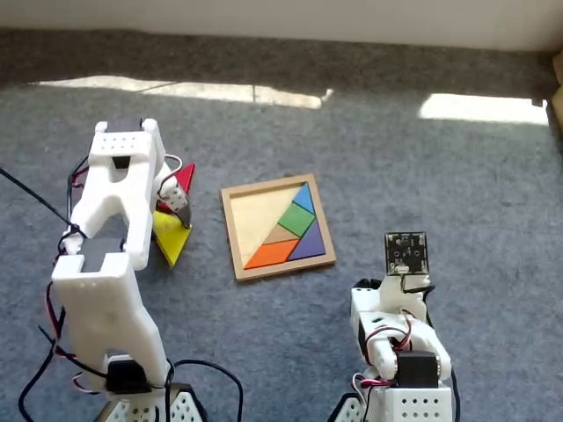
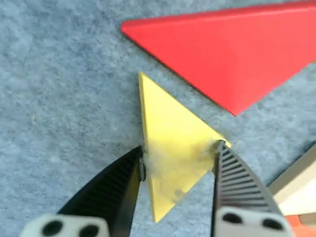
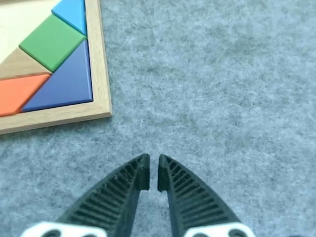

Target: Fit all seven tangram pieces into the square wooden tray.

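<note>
Left gripper (image 2: 179, 154) is closing on the yellow triangle (image 2: 168, 131) across its edges, probably for lifting into the tray's (image 1: 230, 230) bare half; right gripper (image 3: 149, 173) is hanging nearby, pressed together, empty

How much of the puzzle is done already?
Five pieces already lie in the wooden tray, the green square among them, and the rest of the tray is bare wood. The left gripper is closing on the yellow triangle. That one and the red triangle beside it are left to fit. The right gripper holds nothing.
</note>
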